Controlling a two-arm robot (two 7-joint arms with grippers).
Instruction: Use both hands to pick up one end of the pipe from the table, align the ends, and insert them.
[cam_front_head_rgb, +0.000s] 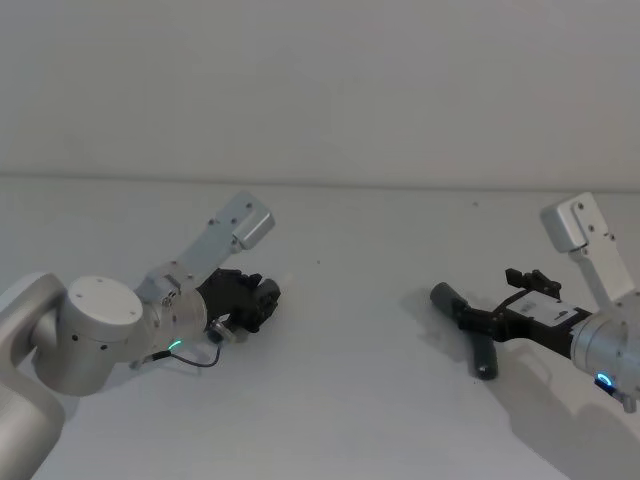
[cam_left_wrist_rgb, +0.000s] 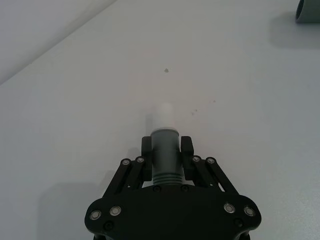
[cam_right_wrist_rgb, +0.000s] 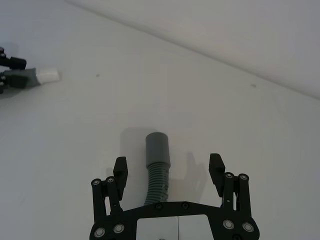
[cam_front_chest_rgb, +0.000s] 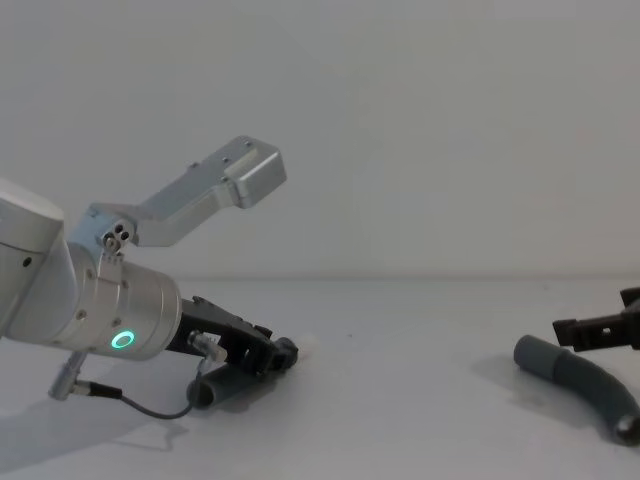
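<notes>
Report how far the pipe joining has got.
Done: the left gripper is shut on the short dark grey ribbed hose piece, its white-tipped cuff sticking out in front. In hand: the right gripper is open, straddling the longer grey ribbed hose piece lying on the white table, not yet gripping it. Left: close on it, lift, align the two ends, which are far apart, and insert.

It looks like a bare robot test lab: a plain white bench (cam_front_head_rgb: 350, 260) against a blank pale wall (cam_front_head_rgb: 320, 80).
</notes>
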